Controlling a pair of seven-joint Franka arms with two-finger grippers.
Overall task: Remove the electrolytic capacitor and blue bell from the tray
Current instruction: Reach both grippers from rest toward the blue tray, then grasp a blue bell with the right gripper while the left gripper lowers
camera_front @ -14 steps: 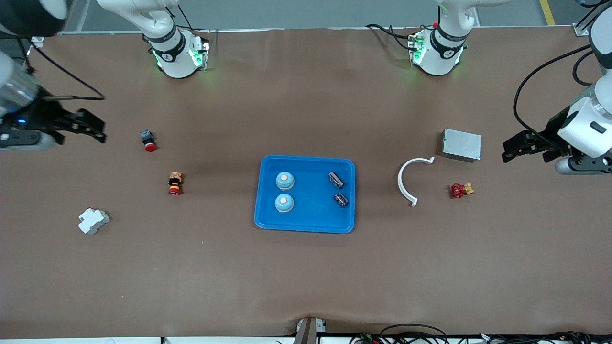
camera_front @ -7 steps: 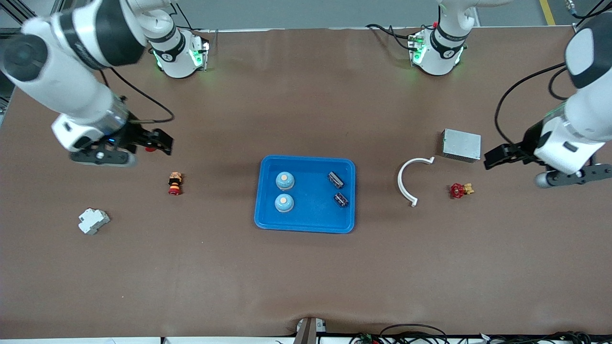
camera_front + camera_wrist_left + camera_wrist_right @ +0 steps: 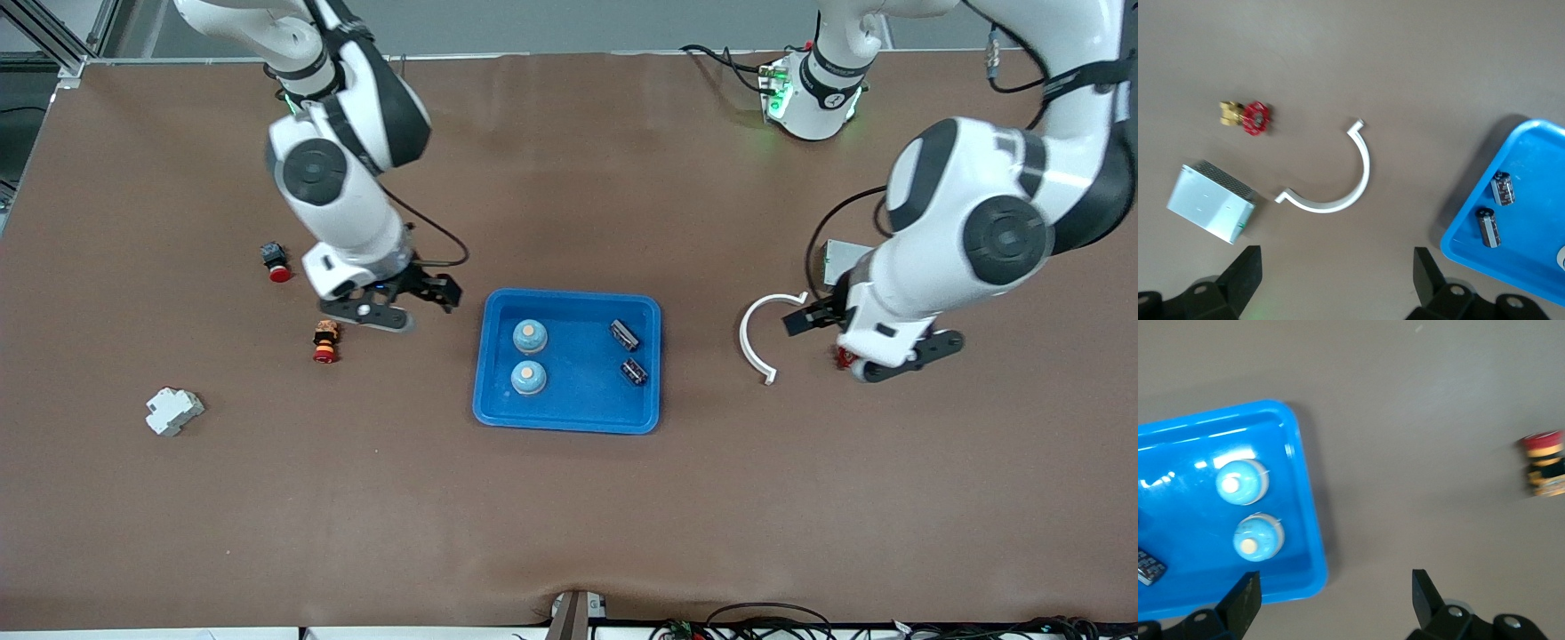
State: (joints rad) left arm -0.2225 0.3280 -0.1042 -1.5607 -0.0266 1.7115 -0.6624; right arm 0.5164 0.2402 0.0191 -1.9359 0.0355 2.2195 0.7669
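My right gripper (image 3: 433, 293) and left gripper (image 3: 805, 317), fingers spread wide and empty, flank the bright blue rectangular plastic tray (image 3: 569, 421) at 9 and 3 o'clock, ready for its 2 pale blue dome bells (image 3: 529, 335) and 2 dark cylindrical capacitors (image 3: 624, 334).

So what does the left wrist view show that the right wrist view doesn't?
Only the left wrist view: the white curved bracket, grey metal box and red-handled valve.

Only the right wrist view: two blue bells in the tray, plus a red-capped push button on the table.

Shared: the blue tray and the electrolytic capacitors, one just visible at the right view's edge.
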